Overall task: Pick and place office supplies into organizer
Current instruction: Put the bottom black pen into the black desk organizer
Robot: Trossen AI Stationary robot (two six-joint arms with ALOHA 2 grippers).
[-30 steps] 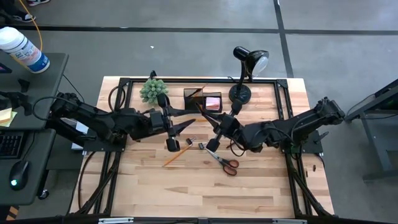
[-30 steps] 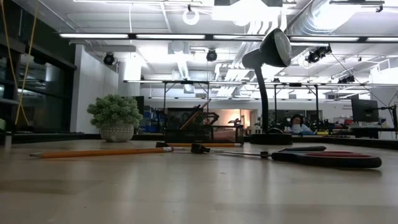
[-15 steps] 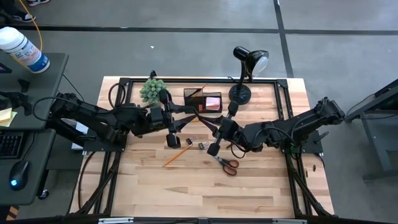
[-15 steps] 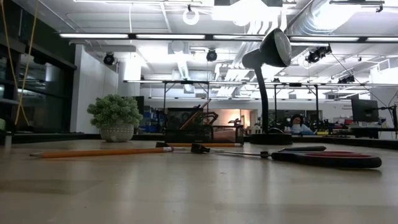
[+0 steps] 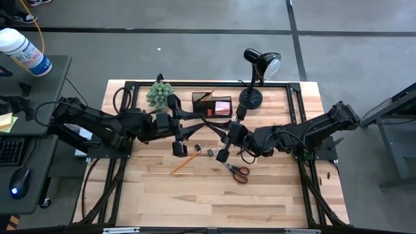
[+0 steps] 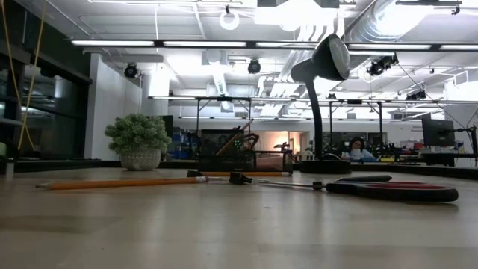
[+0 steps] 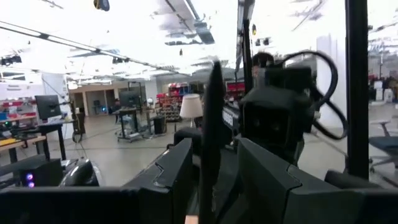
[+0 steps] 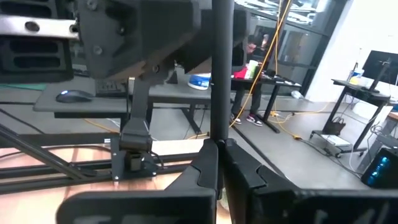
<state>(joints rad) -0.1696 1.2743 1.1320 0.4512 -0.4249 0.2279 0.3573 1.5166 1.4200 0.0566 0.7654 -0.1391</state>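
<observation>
My right gripper [image 8: 219,167] is shut on a thin black pen [image 8: 220,68] above the table's middle [image 5: 218,134]. My left gripper [image 7: 214,180] faces it from the table's left [image 5: 198,125], open, with one finger on each side of the pen [image 7: 210,124]. An orange pencil [image 5: 182,162] and the red-handled scissors [image 5: 238,171] lie flat on the table, with two small pieces [image 5: 209,152] between them. The black organizer [image 5: 211,104] stands at the far edge. It holds a pink sticky-note pad [image 5: 223,108] and a leaning pencil. My right gripper pinches the black pen between its two fingers [image 8: 202,171], near one end [image 8: 219,146]. The fingers lie across the pen, and the rest of the shaft stands out well past them. The pen is lifted clear of the table.
A black desk lamp [image 5: 255,81] and a green spiky plant [image 5: 160,95] flank the organizer at the far edge. A black frame [image 5: 130,88] borders the table. The near half of the wooden table [image 5: 208,201] is bare. People and desks show in the room beyond.
My left gripper has stayed in about the same place, and its fingers now stand around the pen. My right gripper has shifted slightly toward the table's left, still holding the pen. The pencil and scissors have not moved.
</observation>
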